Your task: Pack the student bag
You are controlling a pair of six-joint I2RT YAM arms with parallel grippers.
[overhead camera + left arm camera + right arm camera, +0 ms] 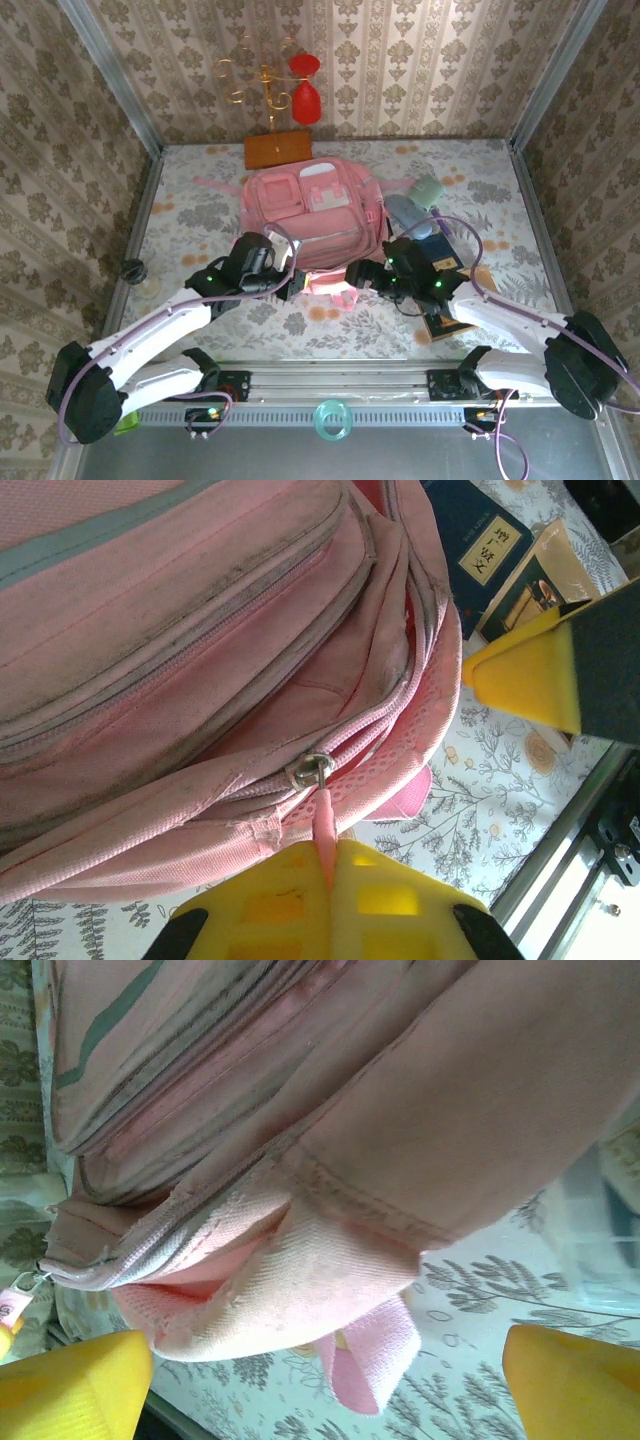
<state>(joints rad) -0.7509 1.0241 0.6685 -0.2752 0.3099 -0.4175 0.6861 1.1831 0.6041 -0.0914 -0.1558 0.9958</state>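
The student bag [310, 212], a large pink backpack, lies flat in the middle of the table, and its near end is lifted a little. My left gripper [294, 283] is at that near end, shut on the pink zipper pull [326, 825] that hangs from the metal slider [312, 770]. From the right, my right gripper [353, 277] faces the same end with its yellow fingers [575, 1380] wide apart. Between them the bag's rim [300, 1260] and a pink strap loop [372, 1355] hang free, and neither finger touches them.
To the right of the bag lie a dark blue book [436, 250], a tan book [441, 325] and a pale pouch [405, 210]. A wooden box [278, 148] and a candelabra [268, 85] stand at the back. A clear jar with a black lid [133, 270] sits at the left edge.
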